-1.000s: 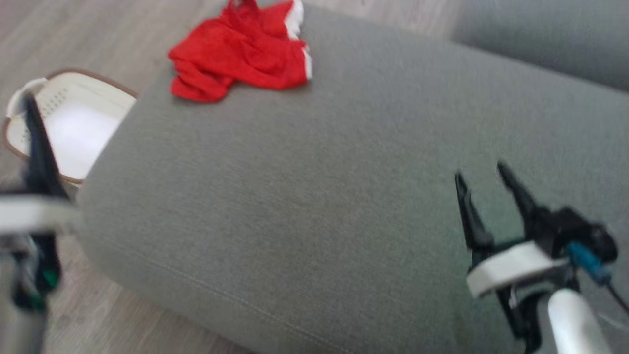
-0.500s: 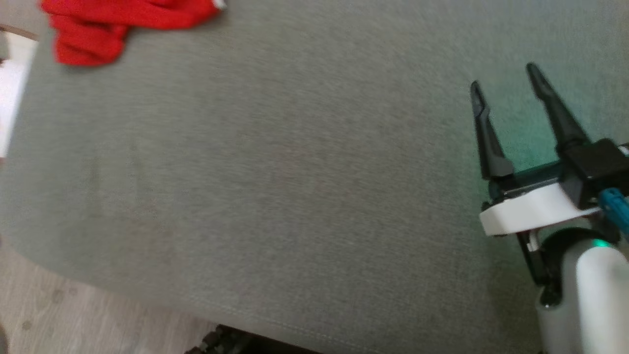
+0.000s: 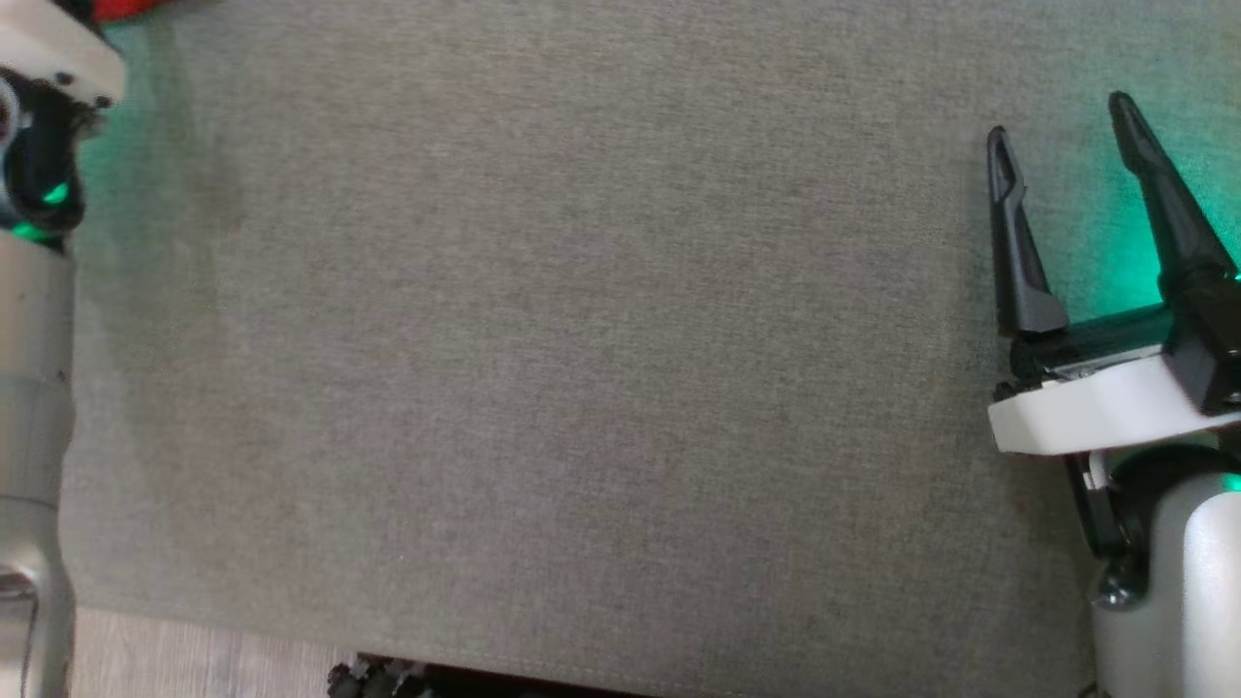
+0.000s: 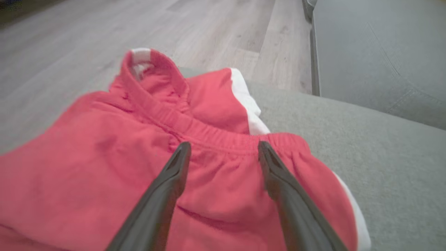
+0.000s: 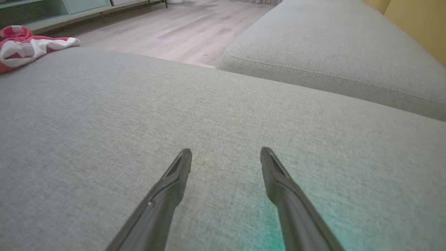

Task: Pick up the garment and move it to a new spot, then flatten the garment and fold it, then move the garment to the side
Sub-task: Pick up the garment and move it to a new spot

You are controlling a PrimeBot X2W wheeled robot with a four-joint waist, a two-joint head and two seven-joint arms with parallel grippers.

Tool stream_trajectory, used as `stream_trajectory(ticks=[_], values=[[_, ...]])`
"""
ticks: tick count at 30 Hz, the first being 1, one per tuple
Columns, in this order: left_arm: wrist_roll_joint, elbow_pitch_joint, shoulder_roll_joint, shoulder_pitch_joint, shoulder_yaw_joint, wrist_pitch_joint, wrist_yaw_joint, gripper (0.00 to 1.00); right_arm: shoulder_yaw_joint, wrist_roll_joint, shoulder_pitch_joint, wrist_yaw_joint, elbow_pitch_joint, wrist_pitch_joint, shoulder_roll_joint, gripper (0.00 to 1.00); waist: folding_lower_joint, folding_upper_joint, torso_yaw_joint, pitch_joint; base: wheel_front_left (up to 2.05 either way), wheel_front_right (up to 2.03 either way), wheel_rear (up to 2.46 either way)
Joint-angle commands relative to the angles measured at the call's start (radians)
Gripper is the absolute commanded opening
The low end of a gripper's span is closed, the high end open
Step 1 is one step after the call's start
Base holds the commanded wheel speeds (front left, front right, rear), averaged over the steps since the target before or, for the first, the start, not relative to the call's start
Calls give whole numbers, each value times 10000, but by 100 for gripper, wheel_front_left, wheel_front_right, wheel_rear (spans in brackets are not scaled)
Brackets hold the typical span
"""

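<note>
The garment (image 4: pixel 104 167) is a pair of red shorts with white trim, lying crumpled on the grey cushion (image 3: pixel 582 339). My left gripper (image 4: pixel 223 146) hovers open just over it, its two fingers spread above the elastic waistband with nothing between them. In the head view a red sliver of the garment (image 3: pixel 126 8) shows at the top left, beside my left wrist (image 3: pixel 44 87). My right gripper (image 3: pixel 1059 118) stands open and empty over bare cushion at the right. In the right wrist view the right gripper (image 5: pixel 226 150) points along the cushion, with the garment (image 5: pixel 24 45) far off at the upper left.
A second grey cushion (image 5: pixel 331 52) lies beyond a gap at the far right. Wooden floor (image 4: pixel 104 35) runs past the cushion's far edge, and a strip of floor (image 3: pixel 194 659) shows at its near edge. Yellow cushions stand behind.
The head camera has tilted down and turned, so the garment slid to the top left corner. My left arm has reached forward to the garment. Both grippers stay open.
</note>
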Motion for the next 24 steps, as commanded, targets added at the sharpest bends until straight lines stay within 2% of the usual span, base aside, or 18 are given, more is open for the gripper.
stream_trajectory(ticks=[1,4,9,10,11,12,13,14,17,24], values=[[-33,-44,559,-445,110,143,-133,100,183,100,-26,-7,-442,-86,20,100,-2,1,-124,137,0,0,0],[-94,189,476,-593,-15,397,-203,100,130,184,-39,-7,-432,-123,20,100,-2,1,-168,172,0,0,0],[-206,870,374,-757,-280,1464,-132,100,133,317,-125,-7,-386,-236,20,100,-2,1,-313,217,0,0,0],[-209,1064,395,-797,-371,1836,-71,70,93,337,-168,-7,-379,-272,20,100,-2,1,-361,223,0,0,0],[-210,1107,408,-821,-402,1949,-63,47,50,325,-185,-7,-367,-299,20,100,-2,1,-373,222,0,0,0],[-216,1132,426,-850,-404,2002,-31,40,17,306,-195,-7,-342,-327,20,100,-2,1,-380,212,0,0,0],[-213,1152,446,-866,-417,2056,-7,7,-9,298,-199,-7,-303,-356,20,100,-2,1,-381,187,0,0,0],[-184,1169,483,-870,-454,2116,13,0,-33,304,-194,-7,-255,-388,20,100,-2,1,-379,148,0,0,0],[-89,1123,641,-857,-516,2117,55,0,-92,408,-191,-7,-88,-524,20,100,-2,1,-367,-9,0,0,0],[110,680,1088,-853,-389,1376,245,0,-136,755,-277,-7,522,-949,20,100,-2,1,-379,-843,0,0,0]])
